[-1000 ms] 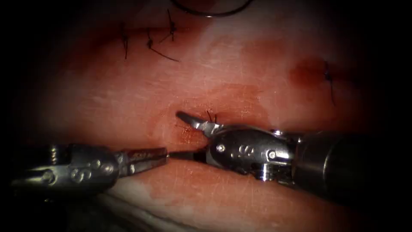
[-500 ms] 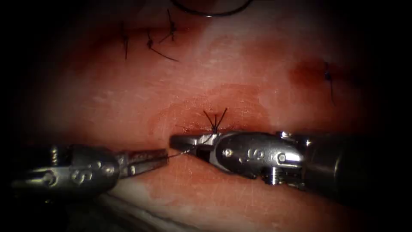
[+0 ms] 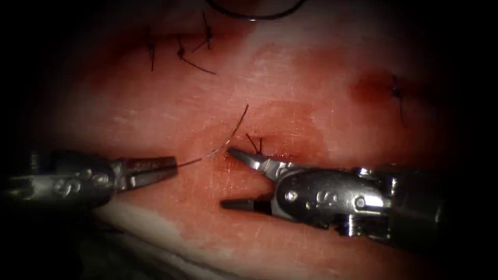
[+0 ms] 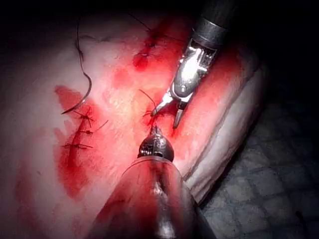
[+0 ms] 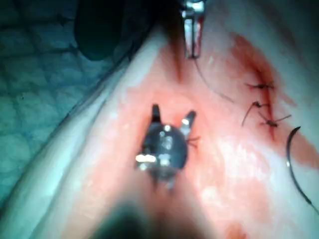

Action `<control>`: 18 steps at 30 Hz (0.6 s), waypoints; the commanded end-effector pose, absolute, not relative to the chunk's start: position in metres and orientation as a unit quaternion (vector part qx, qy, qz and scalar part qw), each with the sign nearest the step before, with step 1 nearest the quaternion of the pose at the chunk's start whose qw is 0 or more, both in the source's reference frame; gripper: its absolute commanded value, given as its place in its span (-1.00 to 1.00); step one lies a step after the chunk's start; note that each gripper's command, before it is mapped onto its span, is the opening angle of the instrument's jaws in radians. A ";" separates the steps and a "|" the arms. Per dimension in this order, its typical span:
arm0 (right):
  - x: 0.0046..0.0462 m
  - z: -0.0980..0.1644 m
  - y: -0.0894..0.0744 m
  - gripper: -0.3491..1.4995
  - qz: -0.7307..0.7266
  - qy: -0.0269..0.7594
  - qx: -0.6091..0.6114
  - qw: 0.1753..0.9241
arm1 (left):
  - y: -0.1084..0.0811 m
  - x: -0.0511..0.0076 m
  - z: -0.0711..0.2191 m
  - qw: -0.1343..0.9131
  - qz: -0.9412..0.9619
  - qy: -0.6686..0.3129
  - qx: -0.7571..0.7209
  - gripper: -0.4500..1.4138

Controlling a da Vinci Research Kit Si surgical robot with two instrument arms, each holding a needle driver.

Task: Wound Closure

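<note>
The left gripper (image 3: 168,165) pinched a cut thread (image 3: 228,140); the right gripper (image 3: 228,179) gaped wide, empty; the needle (image 4: 82,94) lay loose on the tissue (image 3: 311,88).

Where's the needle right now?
The needle lies free on the tissue at the endoscope view's top edge, just right of the earlier stitches, far from both tools and held by neither.
</note>
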State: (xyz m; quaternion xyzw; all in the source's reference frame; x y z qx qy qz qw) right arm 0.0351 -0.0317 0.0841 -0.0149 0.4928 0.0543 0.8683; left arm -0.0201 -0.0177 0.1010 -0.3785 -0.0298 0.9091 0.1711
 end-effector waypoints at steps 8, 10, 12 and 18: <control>0.0298 0.079 -0.029 0.80 0.105 0.508 -0.032 0.854 | -0.015 -0.0149 0.104 0.191 0.910 -0.011 -0.368 -1.00; 0.0291 0.079 -0.029 0.80 0.111 0.506 -0.034 0.855 | -0.014 -0.0135 0.106 0.196 0.912 0.000 -0.361 -1.00; 0.0288 0.079 -0.029 0.80 0.114 0.504 -0.036 0.855 | -0.013 -0.0122 0.108 0.202 0.914 0.015 -0.352 -1.00; 0.0290 0.079 -0.029 0.80 0.115 0.503 -0.038 0.856 | -0.013 -0.0100 0.112 0.219 0.915 0.028 -0.337 -1.00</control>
